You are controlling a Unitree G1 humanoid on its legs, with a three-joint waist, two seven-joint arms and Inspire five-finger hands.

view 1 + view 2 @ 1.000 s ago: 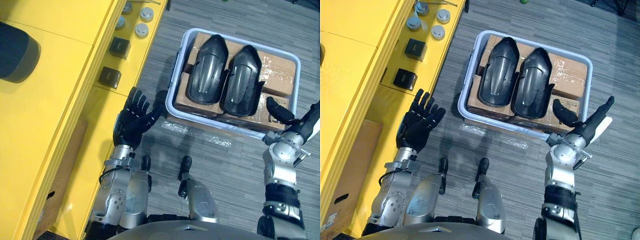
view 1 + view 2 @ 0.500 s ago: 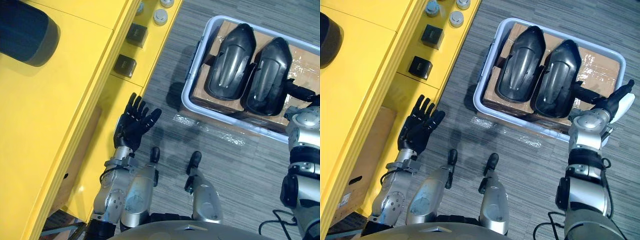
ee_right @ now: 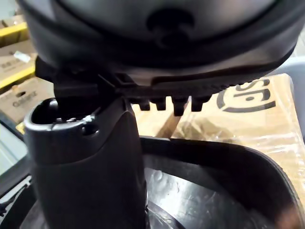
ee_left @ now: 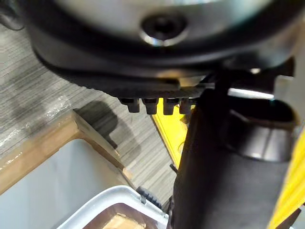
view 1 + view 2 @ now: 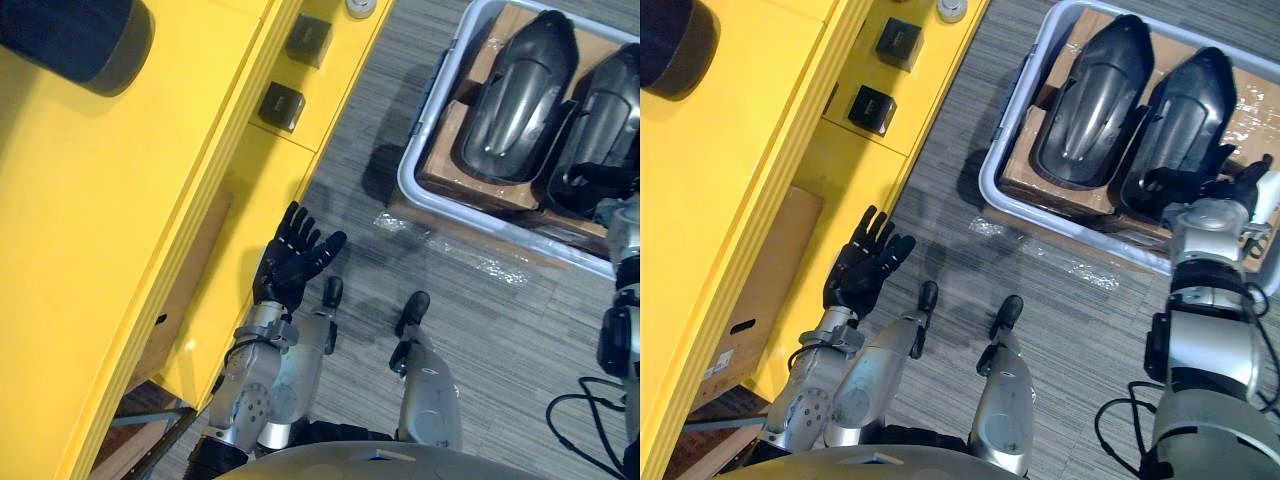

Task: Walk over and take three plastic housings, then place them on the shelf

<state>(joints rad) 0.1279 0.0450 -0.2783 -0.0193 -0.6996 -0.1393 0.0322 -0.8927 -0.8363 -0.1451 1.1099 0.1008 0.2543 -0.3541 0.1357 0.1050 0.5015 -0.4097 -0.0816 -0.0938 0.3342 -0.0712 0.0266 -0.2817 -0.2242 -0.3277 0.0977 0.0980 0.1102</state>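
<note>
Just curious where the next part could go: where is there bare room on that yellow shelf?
The shelf top is bare from the dark object at its far end back toward the robot. The lower ledge is free nearer than the black boxes. The bin is crowded with two housings.

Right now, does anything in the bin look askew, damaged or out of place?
Nothing stands out: left housing and right housing lie side by side in the bin, no visible damage; right hand at the right housing.
</note>
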